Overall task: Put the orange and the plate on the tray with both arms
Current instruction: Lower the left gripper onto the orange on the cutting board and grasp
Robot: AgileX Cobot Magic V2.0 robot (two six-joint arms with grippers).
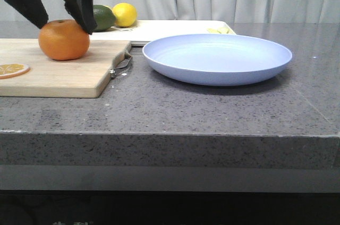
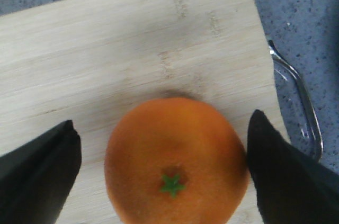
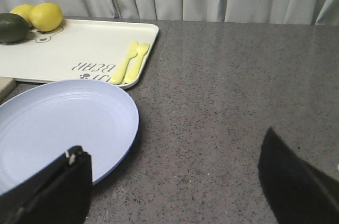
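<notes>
The orange (image 1: 64, 40) sits on the wooden cutting board (image 1: 58, 76) at the left. My left gripper (image 1: 64, 27) is open and straddles it from above; in the left wrist view the orange (image 2: 176, 160) lies between the two fingers (image 2: 39, 176), one finger at its skin and the other a little apart. The lavender-blue plate (image 1: 218, 57) rests on the grey counter at centre. The cream tray (image 1: 175, 27) lies behind it. My right gripper (image 3: 175, 181) is open and empty over the counter beside the plate's rim (image 3: 58, 123). It is out of the front view.
On the tray (image 3: 79, 49) are two lemons (image 1: 124, 14), a dark green fruit (image 1: 102, 17) and yellow cutlery (image 3: 130, 62). A dried orange slice (image 1: 11, 69) lies on the board. The board's metal handle (image 2: 296, 91) points at the plate. Curtains hang behind.
</notes>
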